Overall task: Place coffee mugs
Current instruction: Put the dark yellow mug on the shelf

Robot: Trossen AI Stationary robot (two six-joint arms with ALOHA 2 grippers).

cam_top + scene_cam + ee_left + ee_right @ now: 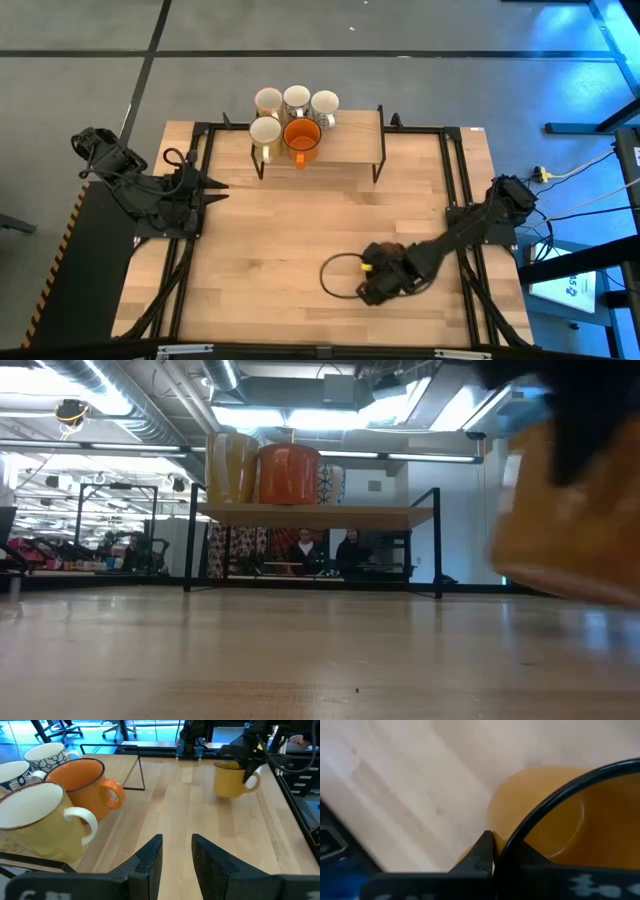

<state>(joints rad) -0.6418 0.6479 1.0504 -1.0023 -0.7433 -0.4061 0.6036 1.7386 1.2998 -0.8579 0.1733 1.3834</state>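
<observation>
The amber-yellow mug with a dark rim point(342, 276) is at the table's near right, in my right gripper point(368, 270); it fills the low view's right point(570, 510) and shows far off in the left wrist view point(230, 780). Five mugs stand on their bases at the left end of a raised shelf point(350, 140) at the far edge: the orange mug point(302, 138), a cream mug point(265, 132) and three white ones behind, one dark-patterned point(47, 754). My left gripper point(215, 188) waits open at the table's left, fingers point(177, 855) pointing right. My right gripper holds the amber mug by its rim point(520, 836). One finger point(481, 854) is outside the wall and the other inside. It comes slanting down from the table's right. The mug is lifted clear of the table and slightly tilted point(560, 575).
The shelf stands on thin black legs point(381, 160) with open space beneath point(310, 560); its right half is bare. Black frame rails point(455, 180) run along the table's left and right sides. Bare wood lies between the arms. Two people point(328, 550) sit far behind the table.
</observation>
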